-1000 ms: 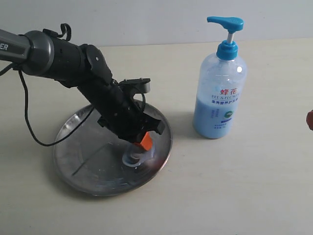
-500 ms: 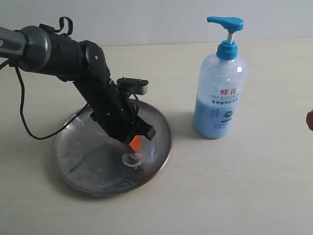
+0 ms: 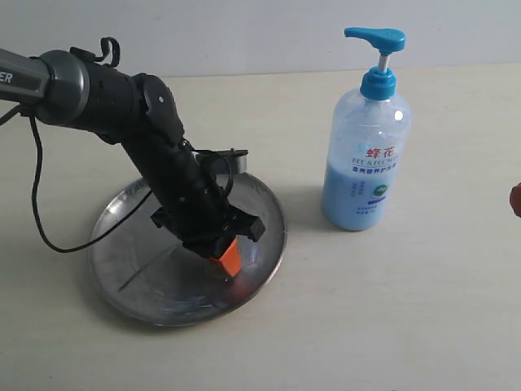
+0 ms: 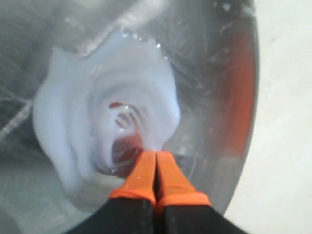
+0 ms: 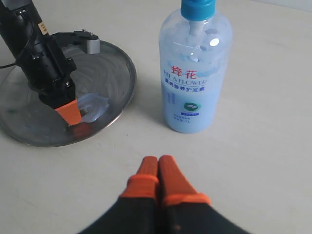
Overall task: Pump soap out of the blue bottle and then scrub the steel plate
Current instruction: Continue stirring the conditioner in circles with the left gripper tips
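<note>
The steel plate (image 3: 138, 277) lies on the table at the left. My left gripper (image 3: 230, 262) is shut, its orange tips pressed down into the plate near its right rim. Soap (image 4: 68, 117) is spread in a pale blue swirl on the plate (image 4: 219, 58) right at the tips of the left gripper (image 4: 156, 155). The blue bottle (image 3: 365, 155) stands upright to the right of the plate, pump head up. My right gripper (image 5: 159, 161) is shut and empty, hovering over bare table short of the bottle (image 5: 194, 73); from there the soap (image 5: 95, 108) and plate (image 5: 117, 63) also show.
A black cable (image 3: 49, 220) loops from the left arm over the table beside the plate. The tip of my right gripper shows at the right edge of the exterior view.
The left gripper has swept across the soap patch on the plate, ending nearer the plate's front right rim. The bottle has not moved.
</note>
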### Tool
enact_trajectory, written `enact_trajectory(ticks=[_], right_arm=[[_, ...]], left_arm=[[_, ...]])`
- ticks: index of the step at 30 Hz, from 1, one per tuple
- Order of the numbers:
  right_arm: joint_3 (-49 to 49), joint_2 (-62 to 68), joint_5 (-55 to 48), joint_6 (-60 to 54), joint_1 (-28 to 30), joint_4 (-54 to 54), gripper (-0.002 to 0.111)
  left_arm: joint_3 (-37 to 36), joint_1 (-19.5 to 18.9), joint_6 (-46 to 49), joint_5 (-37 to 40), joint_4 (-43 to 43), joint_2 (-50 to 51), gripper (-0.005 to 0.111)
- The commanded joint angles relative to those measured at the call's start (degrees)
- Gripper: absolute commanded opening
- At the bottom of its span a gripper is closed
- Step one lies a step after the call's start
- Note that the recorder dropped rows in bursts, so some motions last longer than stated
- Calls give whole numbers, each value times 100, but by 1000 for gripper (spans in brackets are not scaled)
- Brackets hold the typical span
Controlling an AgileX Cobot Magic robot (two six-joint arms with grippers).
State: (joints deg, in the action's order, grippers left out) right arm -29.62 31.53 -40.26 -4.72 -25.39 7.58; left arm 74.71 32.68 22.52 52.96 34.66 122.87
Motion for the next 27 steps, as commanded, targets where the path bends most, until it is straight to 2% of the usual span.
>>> enact_trajectory(ticks=[1,7,13,22,27], right_arm=[[25,-16,92,-22,5,18,0],[25,-16,92,-22,5,18,0],[25,-16,92,-22,5,18,0],[25,-16,92,-22,5,18,0],[25,-16,92,-22,5,18,0]], left_arm=[[-62,8,140,-584,354,63,0],[-62,8,196,-1241,487,63,0],[-62,8,429,-1457,192,63,0],[-62,8,-208,-908,-1206,63,0],[-62,8,-220,-453,-1283,63,0]])
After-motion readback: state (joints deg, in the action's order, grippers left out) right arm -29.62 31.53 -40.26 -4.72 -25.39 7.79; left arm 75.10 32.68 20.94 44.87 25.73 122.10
